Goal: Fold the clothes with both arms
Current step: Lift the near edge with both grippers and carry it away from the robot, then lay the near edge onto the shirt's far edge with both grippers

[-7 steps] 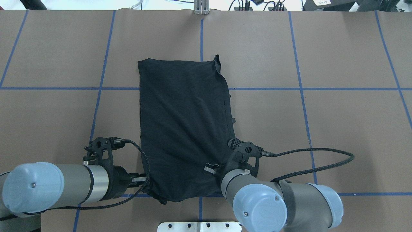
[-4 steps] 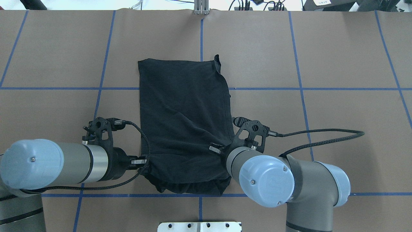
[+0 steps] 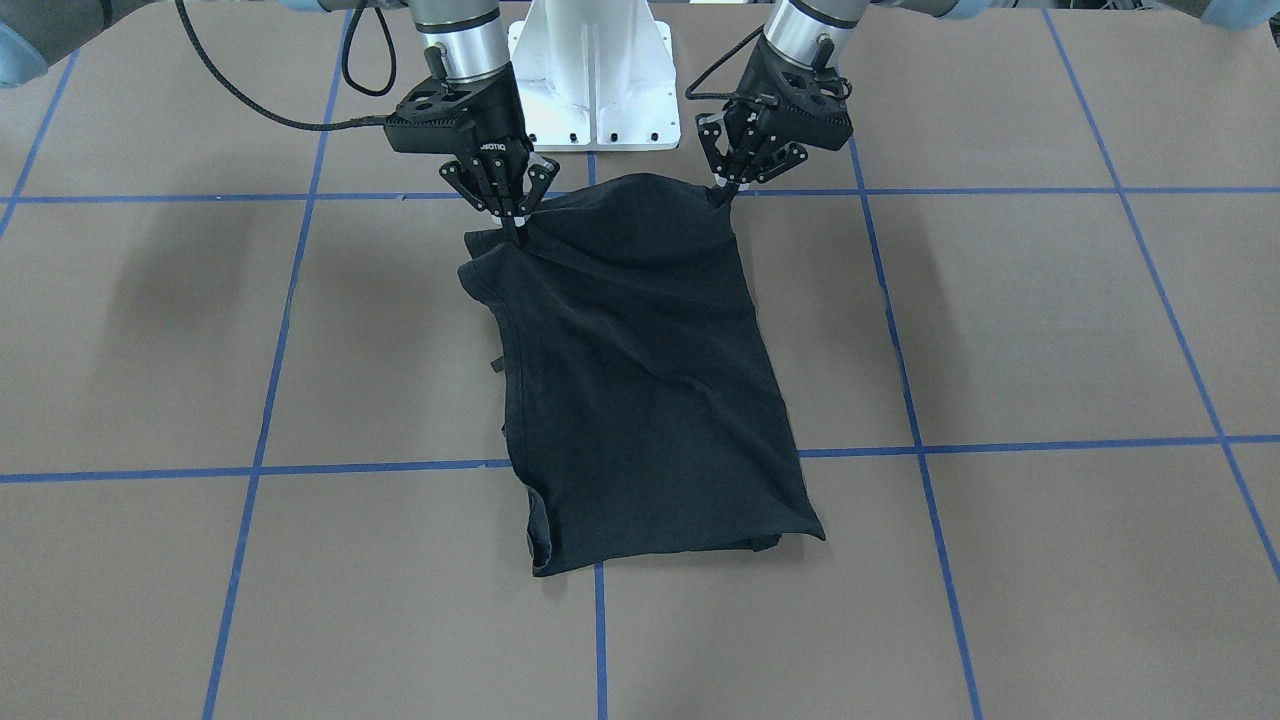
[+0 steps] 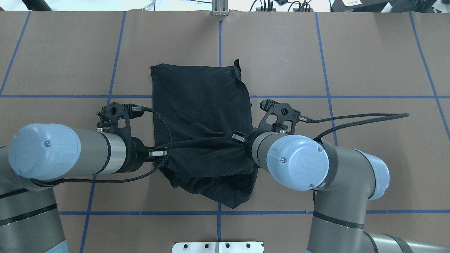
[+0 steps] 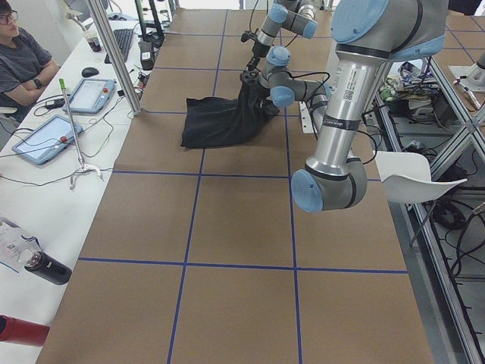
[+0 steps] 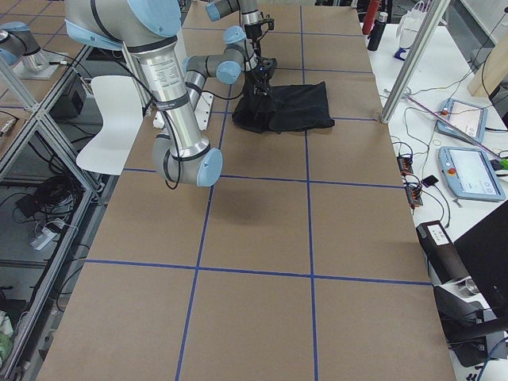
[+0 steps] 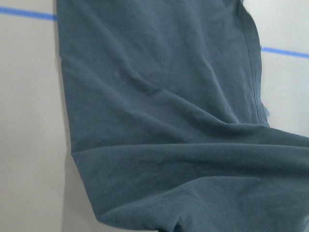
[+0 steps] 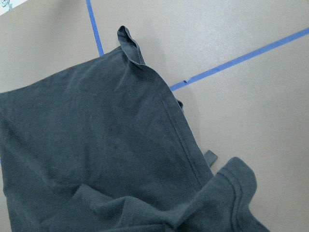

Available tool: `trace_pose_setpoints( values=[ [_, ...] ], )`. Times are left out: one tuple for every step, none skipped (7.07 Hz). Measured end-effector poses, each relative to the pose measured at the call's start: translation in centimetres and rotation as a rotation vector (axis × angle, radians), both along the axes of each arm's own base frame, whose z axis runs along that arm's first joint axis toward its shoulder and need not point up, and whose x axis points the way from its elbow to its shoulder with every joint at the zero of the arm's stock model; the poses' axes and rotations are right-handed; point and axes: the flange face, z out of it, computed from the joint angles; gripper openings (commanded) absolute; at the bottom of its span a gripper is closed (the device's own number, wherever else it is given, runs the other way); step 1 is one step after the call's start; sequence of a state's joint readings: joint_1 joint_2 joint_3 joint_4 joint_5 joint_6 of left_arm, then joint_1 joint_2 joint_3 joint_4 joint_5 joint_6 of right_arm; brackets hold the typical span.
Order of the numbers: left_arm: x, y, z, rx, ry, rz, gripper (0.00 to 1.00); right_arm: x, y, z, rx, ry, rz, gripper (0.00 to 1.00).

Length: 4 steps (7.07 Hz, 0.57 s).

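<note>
Lifted higher and carried farther from the base than a second ago: the near edge of the shirt (image 3: 640,380), now off the table (image 3: 1000,320) with slack cloth sagging under it. Pinched at one corner by the left gripper (image 3: 722,190), fingers closed on the cloth; clamped the same way at the other corner by the right gripper (image 3: 515,224). Stretched taut between the two. Lying flat at the far half, near the table's middle, across a blue tape line (image 3: 1000,446). Plain black in both wrist views.
</note>
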<state>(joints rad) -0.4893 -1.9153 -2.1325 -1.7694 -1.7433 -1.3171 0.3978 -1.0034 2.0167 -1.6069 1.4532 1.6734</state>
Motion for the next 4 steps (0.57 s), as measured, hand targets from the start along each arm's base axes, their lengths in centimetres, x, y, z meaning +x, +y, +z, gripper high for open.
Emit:
trace_pose_setpoints(
  values=[
    [-0.5,-2.3,0.0,0.019,-0.018,-0.014,0.00,-0.7,-2.0,-0.8,-0.003,0.007,0.015,0.00],
    [-0.8,-5.0,-0.1,0.032,-0.040,-0.033,0.00,-1.5,-4.0,-1.2,-0.003,0.023,0.029,0.00],
    [-1.0,-7.6,-0.3,0.045,-0.058,-0.056,0.00,-2.1,-5.7,-1.4,-0.002,0.041,0.042,0.00],
    [-1.3,-10.1,-0.6,0.057,-0.073,-0.075,0.00,-2.4,-7.4,-1.6,0.000,0.058,0.053,0.00]
  ],
)
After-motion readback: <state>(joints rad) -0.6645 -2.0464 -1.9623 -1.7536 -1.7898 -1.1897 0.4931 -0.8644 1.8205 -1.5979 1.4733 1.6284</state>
